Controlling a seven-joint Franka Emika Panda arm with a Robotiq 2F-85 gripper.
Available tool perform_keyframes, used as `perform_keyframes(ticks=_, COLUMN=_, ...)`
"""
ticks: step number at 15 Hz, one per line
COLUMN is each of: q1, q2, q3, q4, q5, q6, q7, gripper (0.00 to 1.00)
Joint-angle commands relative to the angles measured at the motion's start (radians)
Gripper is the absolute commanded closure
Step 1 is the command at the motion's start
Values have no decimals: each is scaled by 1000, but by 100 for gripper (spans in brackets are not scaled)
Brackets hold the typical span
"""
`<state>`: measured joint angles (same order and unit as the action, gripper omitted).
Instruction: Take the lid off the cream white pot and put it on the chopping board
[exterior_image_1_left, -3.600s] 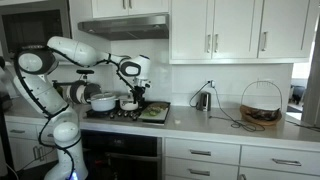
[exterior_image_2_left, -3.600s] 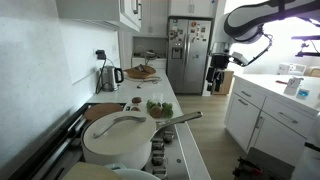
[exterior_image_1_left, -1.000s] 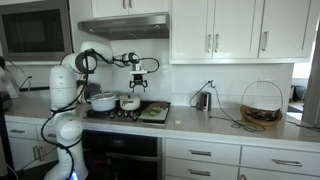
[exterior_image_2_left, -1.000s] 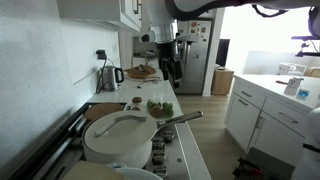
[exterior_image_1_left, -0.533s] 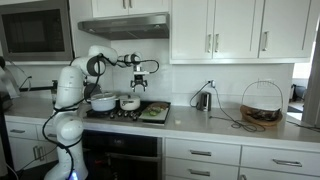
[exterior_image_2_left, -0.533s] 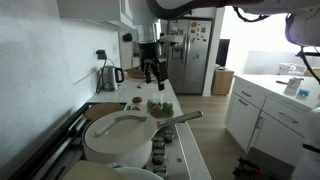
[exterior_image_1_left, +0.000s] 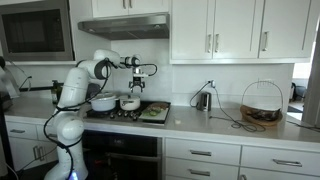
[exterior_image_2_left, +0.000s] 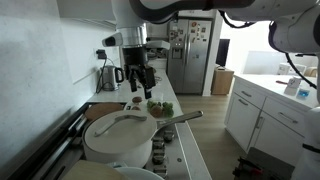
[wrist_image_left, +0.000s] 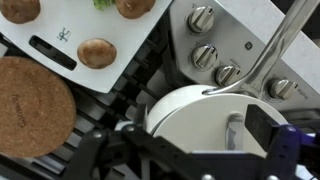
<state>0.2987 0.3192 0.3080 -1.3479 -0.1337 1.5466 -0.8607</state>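
Note:
The small cream white pot (exterior_image_1_left: 130, 102) stands on the stove with its lid (wrist_image_left: 190, 108) on; the lid's pale handle (wrist_image_left: 232, 128) shows in the wrist view. My gripper (wrist_image_left: 195, 138) is open, a dark finger on each side of the lid, above it and not touching. In both exterior views the gripper (exterior_image_1_left: 137, 82) (exterior_image_2_left: 137, 80) hangs over the stove. The chopping board (exterior_image_1_left: 154, 113) (exterior_image_2_left: 160, 108) (wrist_image_left: 70, 35) lies beside the pot and bears small round food items. In both exterior views the small pot can be seen.
A wider pale pot (exterior_image_1_left: 103, 101) (exterior_image_2_left: 118, 138) with its own lid sits next to the small pot. A steel handle (wrist_image_left: 272, 45) (exterior_image_2_left: 182, 118) reaches across the stove knobs (wrist_image_left: 205, 55). A round cork trivet (wrist_image_left: 30, 105) lies by the board. A kettle (exterior_image_2_left: 108, 76) and basket (exterior_image_1_left: 261, 104) stand on the counter.
The arm has swung in over the stove and the gripper has risen a little, above the small pot. The pots, lid and board have not moved.

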Motion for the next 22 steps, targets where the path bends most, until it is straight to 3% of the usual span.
perform_keyframes(ticks=1, q1=22, q2=59, q3=18, q4=84, q5=35, q6=-18, q7=-22, gripper=0)
perform_keyframes(ticks=10, q1=66, q2=105, q3=39, q4=127, q5=132, q6=-40, q7=45, gripper=0)
perform_keyframes(ticks=15, q1=66, q2=70, q3=43, q4=64, q5=186, q6=7, q7=93, gripper=0)
perform_keyframes(ticks=22, q1=70, q2=49, q3=37, q4=-51, q5=159, q6=142, q7=142, gripper=0)
